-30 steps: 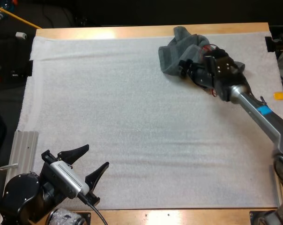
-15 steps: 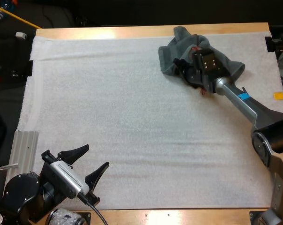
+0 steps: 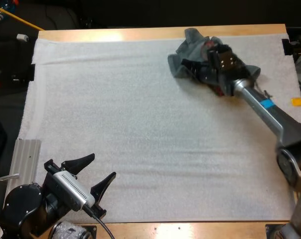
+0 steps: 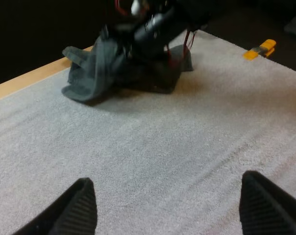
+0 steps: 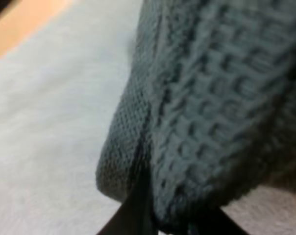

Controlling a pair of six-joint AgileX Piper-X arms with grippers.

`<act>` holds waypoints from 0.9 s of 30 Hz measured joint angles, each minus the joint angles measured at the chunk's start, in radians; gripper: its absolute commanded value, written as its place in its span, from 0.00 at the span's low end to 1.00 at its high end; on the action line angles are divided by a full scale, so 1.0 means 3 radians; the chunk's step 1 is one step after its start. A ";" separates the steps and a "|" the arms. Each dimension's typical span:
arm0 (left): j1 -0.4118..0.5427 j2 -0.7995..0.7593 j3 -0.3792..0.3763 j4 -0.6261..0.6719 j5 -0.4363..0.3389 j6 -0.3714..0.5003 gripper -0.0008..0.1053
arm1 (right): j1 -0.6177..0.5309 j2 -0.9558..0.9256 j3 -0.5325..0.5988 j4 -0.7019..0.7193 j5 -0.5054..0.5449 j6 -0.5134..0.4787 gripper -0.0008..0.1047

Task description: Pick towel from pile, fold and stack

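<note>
High view first: the wooden table [image 3: 115, 34] takes up most of what I can see, and a white mat [image 3: 140, 124] covers nearly all of it. Most of that mat is bare between the 2 arms.

One crumpled dark grey-green towel [image 3: 179, 63] sits at the far right part of the mat, close to the far edge. It is a loose heap rather than a flat sheet. Its longer side runs roughly left to right along that far edge, and 1 flap sticks up and points toward the far side of the table.

My eye goes next to the right arm, which reaches in from the right and lies across the right half of the heap, hiding that part. The right gripper [image 3: 193, 68] is buried in the towel. In the right wrist view the knit cloth [image 5: 226, 98] is bunched right up against the camera, with a fold of it pinched between the 2 dark fingers [image 5: 135, 210].

Well apart from all this, the left gripper [image 3: 98, 168] hovers over the near left corner of the mat, its 2 fingers spread wide with nothing between them. The left wrist view looks across bare mat toward the towel [image 4: 89, 73].

A ribbed grey strip [image 3: 28, 154] lies along the table's left edge, just beside the mat.
</note>
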State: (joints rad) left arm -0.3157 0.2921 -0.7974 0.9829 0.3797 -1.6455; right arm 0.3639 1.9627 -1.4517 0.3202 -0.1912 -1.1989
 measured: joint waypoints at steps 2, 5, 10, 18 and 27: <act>0.0000 0.0000 0.0000 0.0000 0.0000 0.0000 0.57 | 0.0035 -0.0245 0.0000 0.0081 0.0080 -0.0297 0.01; 0.0000 0.0000 0.0000 0.0000 0.0000 0.0000 0.57 | 0.0103 -0.0589 -0.0009 0.0199 0.0179 -0.0650 0.01; 0.0000 0.0000 0.0000 0.0000 0.0000 0.0000 0.57 | 0.0259 -0.1236 -0.0008 0.0438 0.0384 -0.1064 0.01; 0.0000 0.0000 0.0000 0.0000 0.0000 0.0000 0.57 | 0.0485 -0.1993 -0.0008 0.1152 0.0414 -0.1123 0.01; 0.0000 0.0000 0.0000 0.0000 0.0000 0.0000 0.57 | 0.1188 -0.2144 -0.0008 0.2387 0.0436 -0.1023 0.01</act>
State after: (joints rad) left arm -0.3157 0.2921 -0.7974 0.9829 0.3797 -1.6455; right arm 0.7202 1.3196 -1.4542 1.0363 -0.0605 -1.5060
